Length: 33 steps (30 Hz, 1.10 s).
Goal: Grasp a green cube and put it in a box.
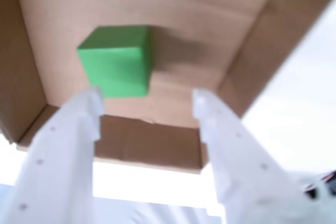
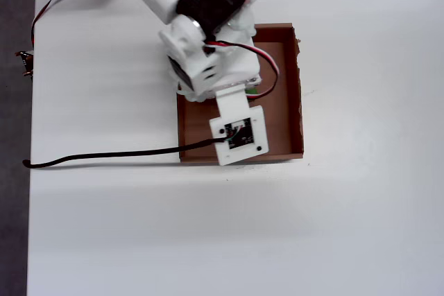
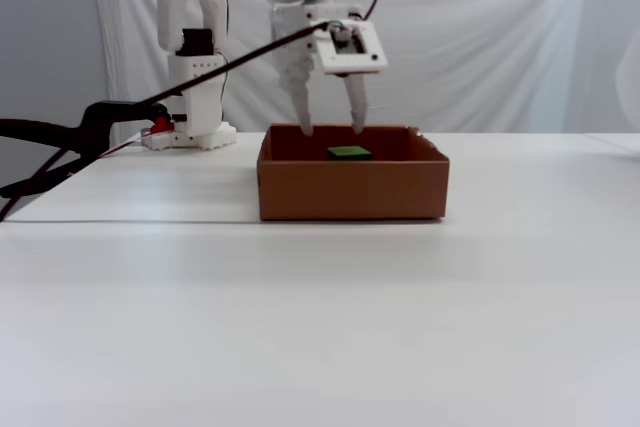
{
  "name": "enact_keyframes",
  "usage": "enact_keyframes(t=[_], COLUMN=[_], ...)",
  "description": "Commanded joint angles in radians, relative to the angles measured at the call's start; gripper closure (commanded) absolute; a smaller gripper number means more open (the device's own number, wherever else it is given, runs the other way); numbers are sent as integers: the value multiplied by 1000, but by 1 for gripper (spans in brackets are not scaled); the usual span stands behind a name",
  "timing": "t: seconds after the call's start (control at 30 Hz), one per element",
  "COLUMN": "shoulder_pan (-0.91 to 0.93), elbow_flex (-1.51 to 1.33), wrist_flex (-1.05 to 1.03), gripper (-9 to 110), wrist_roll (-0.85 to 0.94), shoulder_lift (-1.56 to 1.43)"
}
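The green cube [image 1: 117, 60] lies on the floor of the brown cardboard box [image 1: 157, 9]. In the fixed view its top [image 3: 349, 153] shows just above the box's front wall [image 3: 350, 187]. In the overhead view only a green sliver [image 2: 252, 90] shows under the arm, inside the box [image 2: 295, 95]. My white gripper [image 1: 147, 100] is open and empty, fingers spread, hovering above the cube. In the fixed view its fingertips [image 3: 330, 130] hang about level with the box rim, either side of the cube.
The arm's base [image 3: 190, 97] stands behind the box at the left. A black cable [image 2: 104, 155] runs across the white table to the wrist camera. A black clamp [image 3: 60, 142] sits at the table's left edge.
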<state>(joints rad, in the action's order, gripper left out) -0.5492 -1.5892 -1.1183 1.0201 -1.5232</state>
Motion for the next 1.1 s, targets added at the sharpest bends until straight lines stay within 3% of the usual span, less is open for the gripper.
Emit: enact_keyframes(t=[0.0,0.2,0.37,0.6,0.77,1.07], shoulder_pan=[103,382,548,649,707,704], elbow_flex=[-52,-354,-764,-1135,-1313,-1384], wrist_flex=[-48,-69,-49,12,-58,-112], gripper=[80,80,80,80,80,80], wrist_roll=[-6,-6,-6,-29,-57,-74], shoulder_lift=[-267,-686,-1026,-1299,-1545,-1661])
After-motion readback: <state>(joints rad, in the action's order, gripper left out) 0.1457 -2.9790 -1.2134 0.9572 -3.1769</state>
